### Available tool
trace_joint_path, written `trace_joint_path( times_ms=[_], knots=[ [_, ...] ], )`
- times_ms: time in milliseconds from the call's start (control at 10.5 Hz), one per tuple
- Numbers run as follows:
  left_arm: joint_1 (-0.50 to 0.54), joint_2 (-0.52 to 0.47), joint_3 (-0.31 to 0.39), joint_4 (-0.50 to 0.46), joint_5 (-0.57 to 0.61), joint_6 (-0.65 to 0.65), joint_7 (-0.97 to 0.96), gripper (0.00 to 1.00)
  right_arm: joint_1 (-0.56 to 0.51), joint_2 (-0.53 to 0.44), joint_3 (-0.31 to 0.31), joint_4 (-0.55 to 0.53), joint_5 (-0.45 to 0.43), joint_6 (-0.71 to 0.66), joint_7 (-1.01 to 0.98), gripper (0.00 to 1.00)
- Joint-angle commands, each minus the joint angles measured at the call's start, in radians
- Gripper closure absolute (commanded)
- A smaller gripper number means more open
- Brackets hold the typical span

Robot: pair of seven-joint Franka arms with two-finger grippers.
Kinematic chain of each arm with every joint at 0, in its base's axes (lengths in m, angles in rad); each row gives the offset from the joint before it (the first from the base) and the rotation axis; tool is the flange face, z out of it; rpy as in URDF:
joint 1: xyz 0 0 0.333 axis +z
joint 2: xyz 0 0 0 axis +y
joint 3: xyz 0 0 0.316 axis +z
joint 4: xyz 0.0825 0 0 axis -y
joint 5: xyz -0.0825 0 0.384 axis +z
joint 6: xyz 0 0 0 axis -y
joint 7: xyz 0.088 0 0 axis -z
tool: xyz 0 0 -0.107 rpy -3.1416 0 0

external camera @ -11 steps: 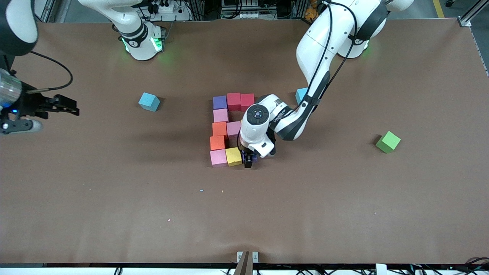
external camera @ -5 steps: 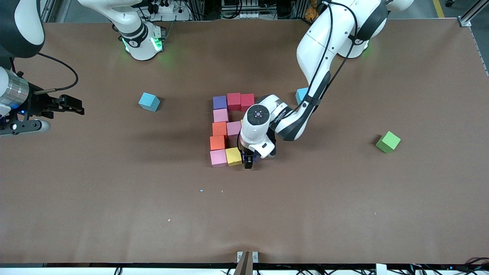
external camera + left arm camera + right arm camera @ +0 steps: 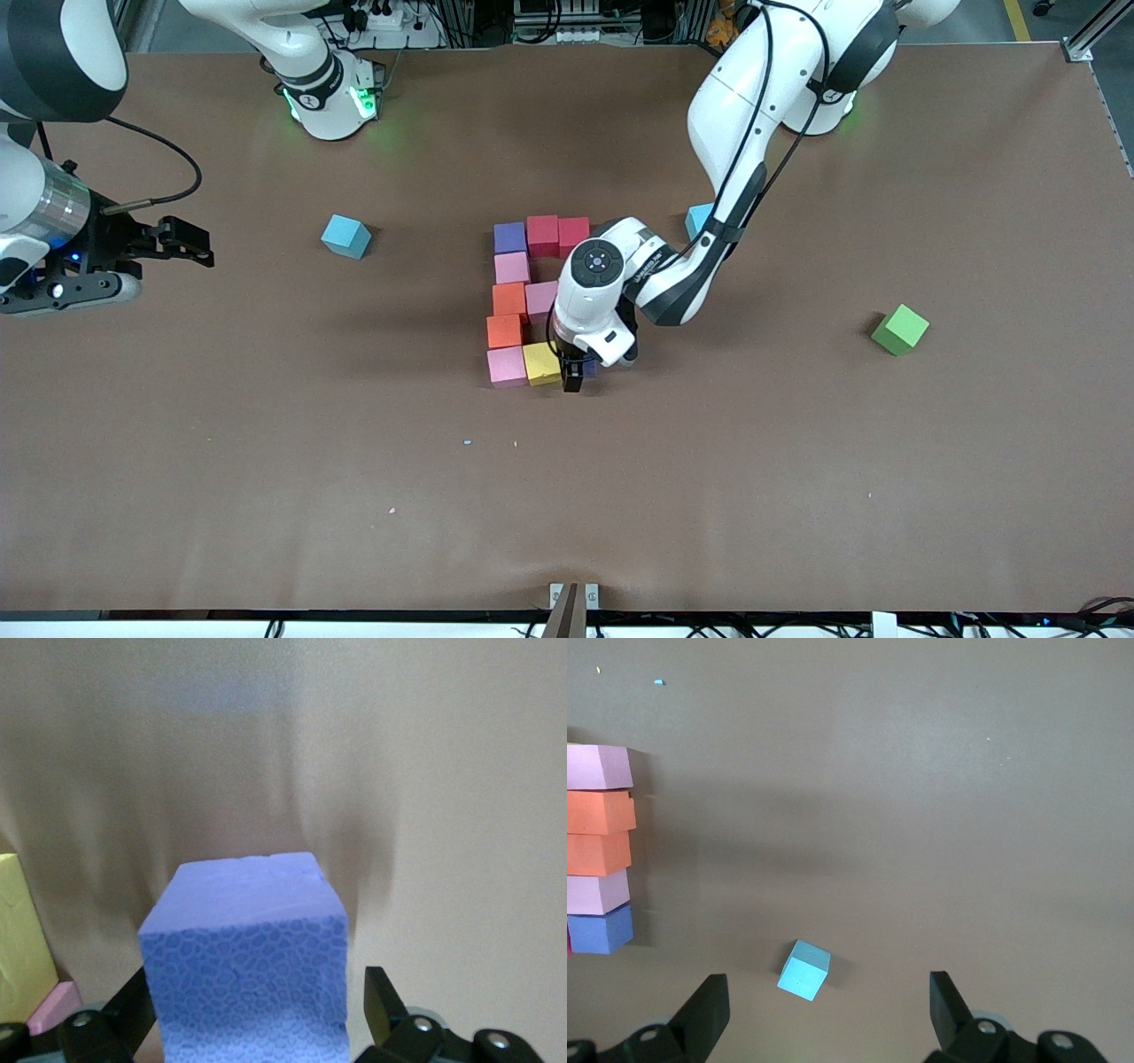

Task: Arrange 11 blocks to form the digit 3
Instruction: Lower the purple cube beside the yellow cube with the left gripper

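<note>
- purple block (image 3: 246,966) sits between the left gripper (image 3: 574,370)'s jaws, low over the tabletop (image 3: 266,461), just beside the yellow block (image 3: 541,362) at the nearer end of the figure; the wrist view shows a dark finger (image 3: 383,1003) standing clear of one side face, the other finger close against the opposite side, so the jaws read as spread, not pinching.
- figure so far: purple, two red blocks (image 3: 558,235) in the row farthest from the front camera, a pink (image 3: 512,267), two orange (image 3: 507,315) down the column, a pink (image 3: 541,297) at mid-row, a pink (image 3: 507,366) and the yellow in the nearest row. the left arm hides anything else.
- judgement: this is the last cube of the nearest row. best handled by confirming it lies flat and flush with the yellow, then lifting straight up without brushing either face; foam drags easily.
- risk: any sideways drift on the way up nudges the yellow out of line.
- right gripper (image 3: 190,244) waits, jaws spread, over bare tabletop toward the right arm's end, near a light-blue cube (image 3: 803,970).
- green cube (image 3: 900,329) lies well apart, unused.
</note>
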Motion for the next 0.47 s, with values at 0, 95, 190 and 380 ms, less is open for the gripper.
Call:
trace_joint_path(
  times_ms=[0, 95, 190, 380],
  knots=[
    [-0.004, -0.035, -0.001, -0.005, 0.009, -0.037, -0.005, 0.00, -0.004, -0.010, 0.000, 0.000, 0.014, -0.006, -0.006, 0.00],
    [0.001, -0.046, -0.004, -0.005, 0.009, -0.055, -0.005, 0.00, -0.001, -0.005, 0.000, 0.002, 0.014, 0.005, -0.006, 0.00],
    [0.001, -0.052, -0.006, -0.005, 0.000, -0.060, -0.005, 0.00, 0.009, -0.001, 0.000, 0.002, 0.017, 0.029, -0.006, 0.00],
    [-0.001, -0.066, -0.007, -0.005, -0.014, -0.062, -0.005, 0.00, 0.021, -0.001, 0.000, 0.002, 0.017, 0.043, -0.008, 0.00]
  ],
)
